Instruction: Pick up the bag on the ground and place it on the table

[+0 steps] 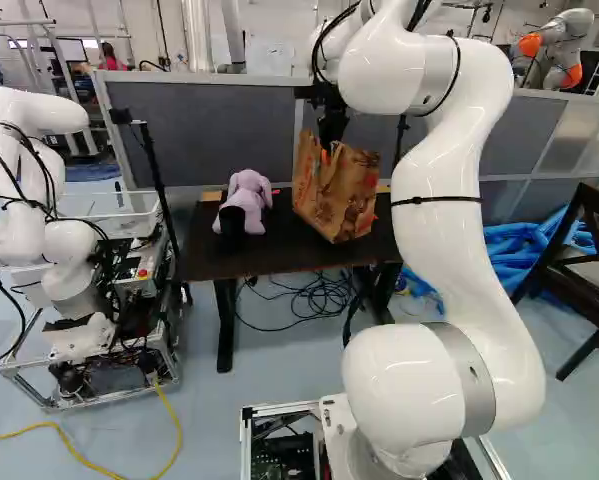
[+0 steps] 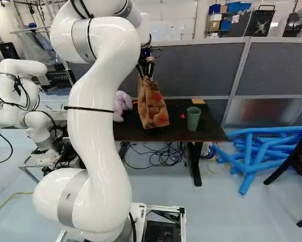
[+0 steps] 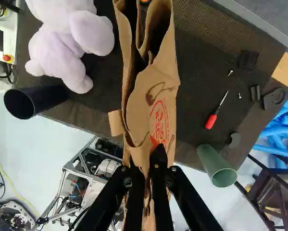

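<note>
Bag [image 1: 341,195] bearing red print [image 3: 159,122], pinched in the nearly closed claw [image 2: 146,77] over the table [image 2: 178,130]; lilac plush [image 1: 249,188] at its nine o'clock in the left base view.

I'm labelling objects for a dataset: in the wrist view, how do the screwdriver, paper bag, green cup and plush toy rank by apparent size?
Largest to smallest:
1. Paper bag, helped by nearness
2. Plush toy
3. Green cup
4. Screwdriver

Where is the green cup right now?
In the right base view, the green cup stands on the table, to the right of the paper bag; the wrist view shows it near the red screwdriver.
</note>
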You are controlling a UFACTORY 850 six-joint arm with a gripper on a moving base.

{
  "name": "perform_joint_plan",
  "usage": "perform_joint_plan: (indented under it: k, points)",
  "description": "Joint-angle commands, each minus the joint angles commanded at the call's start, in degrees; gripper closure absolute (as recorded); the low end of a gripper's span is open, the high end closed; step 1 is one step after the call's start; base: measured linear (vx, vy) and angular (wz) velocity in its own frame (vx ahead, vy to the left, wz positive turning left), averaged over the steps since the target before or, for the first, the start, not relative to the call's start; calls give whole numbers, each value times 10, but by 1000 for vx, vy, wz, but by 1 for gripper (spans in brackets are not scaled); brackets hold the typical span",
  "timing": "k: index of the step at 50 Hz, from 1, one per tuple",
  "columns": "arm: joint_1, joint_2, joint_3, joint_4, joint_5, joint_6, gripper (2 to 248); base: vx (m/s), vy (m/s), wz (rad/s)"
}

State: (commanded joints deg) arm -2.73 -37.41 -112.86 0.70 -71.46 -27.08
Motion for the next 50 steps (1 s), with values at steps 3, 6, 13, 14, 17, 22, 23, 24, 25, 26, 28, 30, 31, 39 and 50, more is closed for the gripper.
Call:
perform_joint_plan:
  k: [3,6,13,14,17,22,23,24,25,26,28,30,31,39,50]
  points:
    - [0,-11,-11,0,3,0,229,0,0,0]
    - [0,-21,-20,0,5,0,229,0,0,0]
    - [1,-43,-41,0,10,0,229,0,0,0]
    - [1,-46,-44,0,11,0,229,0,0,0]
    - [1,-54,-51,0,12,0,229,0,0,0]
    - [1,-66,-60,0,14,0,229,0,0,0]
    - [1,-68,-61,0,15,0,229,0,0,0]
    - [1,-70,-62,0,15,0,229,0,0,0]
    - [1,-72,-63,0,15,0,229,0,0,0]
    - [1,-74,-64,0,15,0,229,0,0,0]
    - [1,-77,-65,0,15,0,229,0,0,0]
    - [1,-80,-65,0,15,0,229,0,0,0]
    - [1,-81,-66,0,15,0,229,0,0,0]
    - [1,-89,-67,0,15,0,229,0,0,0]
    - [1,-90,-67,0,15,0,229,0,0,0]
